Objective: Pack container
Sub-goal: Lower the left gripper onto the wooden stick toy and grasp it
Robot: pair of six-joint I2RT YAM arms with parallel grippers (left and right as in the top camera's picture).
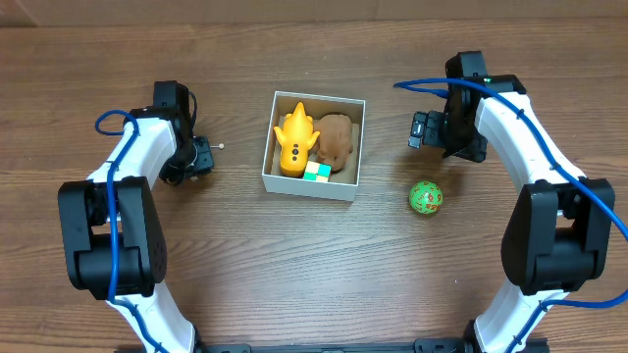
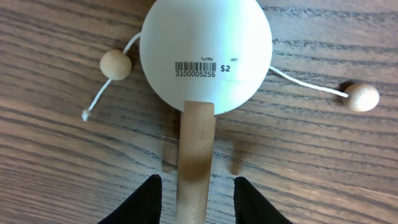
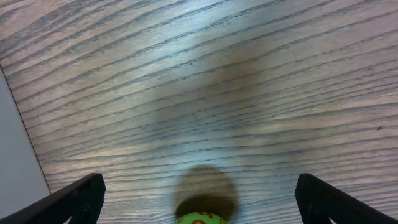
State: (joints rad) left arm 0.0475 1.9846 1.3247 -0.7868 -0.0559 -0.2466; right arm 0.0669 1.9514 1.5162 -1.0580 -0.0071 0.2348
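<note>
The container (image 1: 304, 184), a square white-walled box, stands mid-table and holds a yellow toy (image 1: 293, 140), a brown toy (image 1: 336, 140) and a green-and-white cube (image 1: 316, 172). A green ball (image 1: 425, 197) lies on the table to its right; its top shows at the bottom edge of the right wrist view (image 3: 200, 218). My right gripper (image 1: 422, 129) (image 3: 199, 202) is wide open and empty, above the table beyond the ball. My left gripper (image 1: 203, 157) (image 2: 196, 199) is open, its fingers either side of the wooden handle (image 2: 196, 143) of a white drum toy (image 2: 205, 50), with gaps on both sides.
Two wooden beads on strings (image 2: 115, 64) (image 2: 362, 97) lie beside the drum; one shows in the overhead view (image 1: 222, 147). The container's white wall (image 3: 15, 155) fills the left edge of the right wrist view. The table is dark wood.
</note>
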